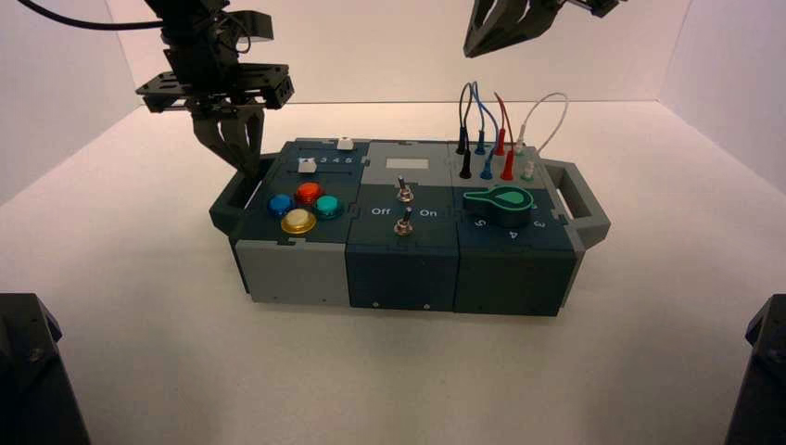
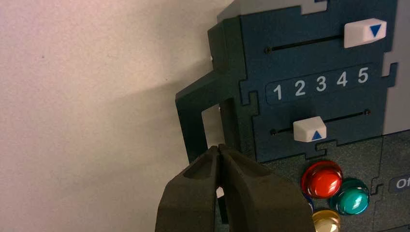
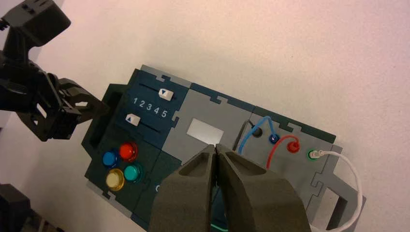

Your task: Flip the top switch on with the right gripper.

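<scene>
Pale walls (image 1: 371, 56) behind a white bench (image 1: 278, 371), with a dark and grey box (image 1: 402, 278) at mid-frame, laid out with buttons, sliders, wires and a knob. Near the middle of the box in the high view, just below the pale grey plate (image 1: 375, 165): the top switch (image 1: 405, 191), a tiny metal toggle with dark lever and silver collar, hidden from the right wrist view behind the right pincer (image 3: 216, 146). At top center of the high frame, well above the box: that same right pincer, closed tip to tip, holding nothing, apart from the lever. At left of frame, idle by the box's left handle (image 1: 225, 206): the left pincer (image 1: 248, 171), likewise closed and empty.

Likely next: a descent to the toggle, for a grasp rather than a push. Probably light to move but springy, with a short, stiff snap; best met near the lever's tip, with opened points, pressing sideways toward "On" (image 1: 428, 213). Possible trouble: slipping off the slim, smooth lever, or brushing the lower toggle (image 1: 403, 223) close by.
</scene>
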Robot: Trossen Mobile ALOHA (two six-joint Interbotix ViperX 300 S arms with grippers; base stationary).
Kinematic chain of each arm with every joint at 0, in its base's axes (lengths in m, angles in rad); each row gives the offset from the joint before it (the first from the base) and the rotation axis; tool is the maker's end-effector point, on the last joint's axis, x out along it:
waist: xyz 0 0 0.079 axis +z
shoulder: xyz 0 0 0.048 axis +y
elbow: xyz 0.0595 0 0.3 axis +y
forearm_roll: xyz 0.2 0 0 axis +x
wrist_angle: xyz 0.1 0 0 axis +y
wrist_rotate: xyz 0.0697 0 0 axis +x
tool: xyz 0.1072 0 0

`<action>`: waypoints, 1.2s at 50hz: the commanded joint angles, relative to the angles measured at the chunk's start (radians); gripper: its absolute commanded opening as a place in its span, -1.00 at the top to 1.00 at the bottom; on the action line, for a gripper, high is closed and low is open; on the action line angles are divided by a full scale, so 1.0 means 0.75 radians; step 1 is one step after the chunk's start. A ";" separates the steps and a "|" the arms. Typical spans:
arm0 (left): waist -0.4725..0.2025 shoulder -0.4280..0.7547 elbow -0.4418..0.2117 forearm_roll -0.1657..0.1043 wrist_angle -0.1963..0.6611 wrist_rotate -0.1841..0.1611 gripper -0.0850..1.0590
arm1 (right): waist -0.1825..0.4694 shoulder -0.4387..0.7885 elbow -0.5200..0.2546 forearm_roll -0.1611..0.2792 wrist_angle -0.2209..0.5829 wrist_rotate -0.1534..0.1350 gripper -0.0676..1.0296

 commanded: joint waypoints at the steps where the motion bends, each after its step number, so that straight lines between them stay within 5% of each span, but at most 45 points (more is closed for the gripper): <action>1: 0.002 0.008 -0.012 0.002 -0.020 0.002 0.91 | 0.012 0.010 -0.055 0.035 -0.012 0.000 0.92; 16: 0.002 0.063 -0.029 0.002 -0.031 0.006 0.91 | 0.072 0.104 -0.065 0.067 -0.012 0.000 0.92; 29: 0.002 0.096 -0.035 0.004 -0.041 0.010 0.91 | 0.147 0.223 -0.084 0.162 0.016 0.002 0.92; 60: 0.002 0.164 -0.027 0.004 -0.041 0.010 0.91 | 0.151 0.270 -0.115 0.380 0.119 0.008 0.92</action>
